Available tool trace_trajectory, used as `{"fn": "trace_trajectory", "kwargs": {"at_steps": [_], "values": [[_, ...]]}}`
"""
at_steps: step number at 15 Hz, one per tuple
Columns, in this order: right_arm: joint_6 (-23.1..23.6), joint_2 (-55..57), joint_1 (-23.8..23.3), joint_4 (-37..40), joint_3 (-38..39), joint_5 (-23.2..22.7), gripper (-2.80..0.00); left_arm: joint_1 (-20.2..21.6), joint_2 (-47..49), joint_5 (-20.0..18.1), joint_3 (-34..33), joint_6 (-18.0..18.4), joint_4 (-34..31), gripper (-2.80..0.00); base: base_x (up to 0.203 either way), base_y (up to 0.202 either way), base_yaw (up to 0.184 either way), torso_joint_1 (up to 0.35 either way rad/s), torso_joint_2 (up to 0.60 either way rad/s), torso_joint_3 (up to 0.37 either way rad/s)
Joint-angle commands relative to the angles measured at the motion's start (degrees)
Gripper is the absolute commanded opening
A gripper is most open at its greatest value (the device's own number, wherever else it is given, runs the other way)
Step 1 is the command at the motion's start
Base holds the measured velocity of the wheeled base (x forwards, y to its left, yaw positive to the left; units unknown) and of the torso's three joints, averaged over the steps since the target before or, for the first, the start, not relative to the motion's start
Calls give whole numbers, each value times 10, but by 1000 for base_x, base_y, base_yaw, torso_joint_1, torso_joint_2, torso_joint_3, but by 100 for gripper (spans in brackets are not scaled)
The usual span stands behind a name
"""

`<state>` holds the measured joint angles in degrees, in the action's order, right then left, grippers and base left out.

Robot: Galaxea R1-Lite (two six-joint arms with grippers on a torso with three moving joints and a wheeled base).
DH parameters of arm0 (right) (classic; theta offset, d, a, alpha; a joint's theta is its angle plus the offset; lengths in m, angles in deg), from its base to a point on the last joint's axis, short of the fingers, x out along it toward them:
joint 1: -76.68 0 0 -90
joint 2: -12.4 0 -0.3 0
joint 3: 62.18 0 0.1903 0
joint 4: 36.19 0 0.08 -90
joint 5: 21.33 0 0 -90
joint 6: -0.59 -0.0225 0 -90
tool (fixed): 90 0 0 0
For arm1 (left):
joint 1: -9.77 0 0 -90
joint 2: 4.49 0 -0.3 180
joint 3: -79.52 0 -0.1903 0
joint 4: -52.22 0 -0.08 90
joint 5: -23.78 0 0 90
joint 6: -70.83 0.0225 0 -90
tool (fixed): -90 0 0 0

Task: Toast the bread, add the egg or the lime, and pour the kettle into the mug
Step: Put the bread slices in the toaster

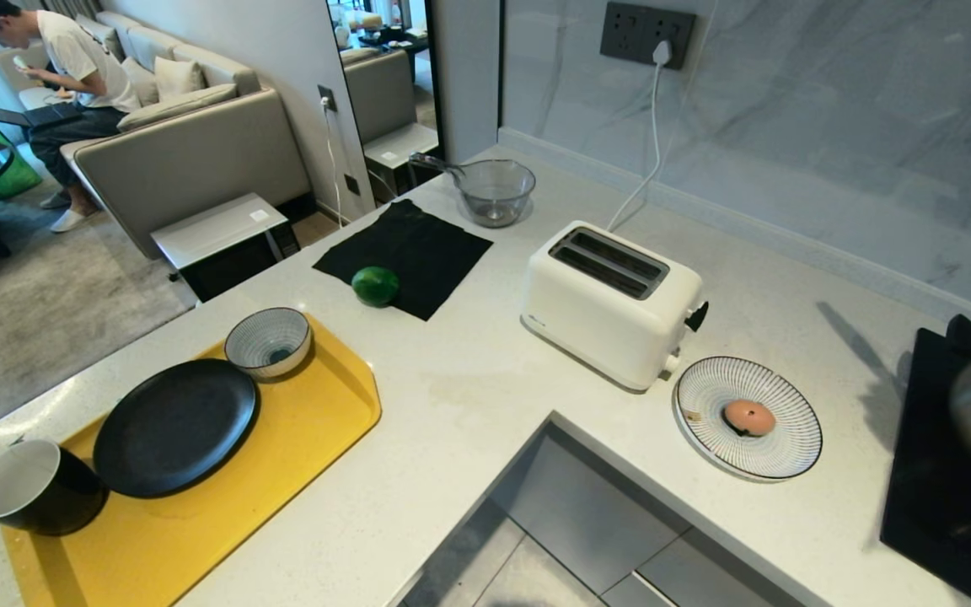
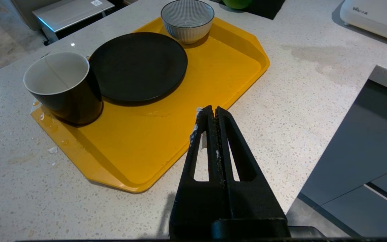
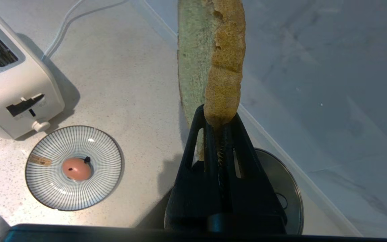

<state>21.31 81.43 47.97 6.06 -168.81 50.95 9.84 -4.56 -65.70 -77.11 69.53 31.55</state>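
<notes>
The desk [image 1: 469,396] carries everything, and the toaster [image 1: 612,299] serves as the landmark. Its two slots are empty, so toasting is not yet begun. The yellow tray [image 1: 300,438], well to the toaster's left, holds a black plate [image 1: 174,426] with nothing on it, a striped bowl [image 1: 268,340] and the mug [image 1: 34,487], whose white inside looks dry; pouring is left, and no kettle shows in any view. The bread [image 3: 210,57] is held upright by its crust edge in the clamped right gripper [image 3: 220,121], in the air to the toaster's right, above the desk. The lime [image 1: 375,286] lies left of the toaster on a black cloth [image 1: 405,253]. The egg [image 1: 748,417] sits on a striped dish [image 1: 747,417] just right of the toaster. The left gripper [image 2: 210,112] is closed on nothing, above the desk by the tray's edge.
</notes>
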Motion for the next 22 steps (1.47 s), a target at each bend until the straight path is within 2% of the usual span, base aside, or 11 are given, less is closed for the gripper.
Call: {"fn": "trace_trajectory", "kwargs": {"at_steps": [1, 7, 11, 13, 18, 22], "values": [[2, 1, 1, 1, -1, -1, -280, 0, -1, 0, -10, 0, 0, -280, 0, 0, 0, 0, 0, 0], [15, 5, 1, 0, -4, -36, -280, 0, -1, 0, -10, 1, 0, -280, 0, 0, 0, 0, 0, 0], [51, 37, 2, 0, -43, -121, -280, 0, -1, 0, -10, 2, 0, -280, 0, 0, 0, 0, 0, 0], [76, 74, 17, 0, -87, -154, -280, 0, -1, 0, -10, 2, 0, -280, 0, 0, 0, 0, 0, 0], [88, 188, 107, 11, -231, -157, -280, 0, -1, 0, -10, 2, 0, -280, 0, 0, 0, 0, 0, 0], [124, 264, 162, 53, -300, -105, -280, 0, -1, 0, -10, 2, 0, -280, 0, 0, 0, 0, 0, 0]]}}
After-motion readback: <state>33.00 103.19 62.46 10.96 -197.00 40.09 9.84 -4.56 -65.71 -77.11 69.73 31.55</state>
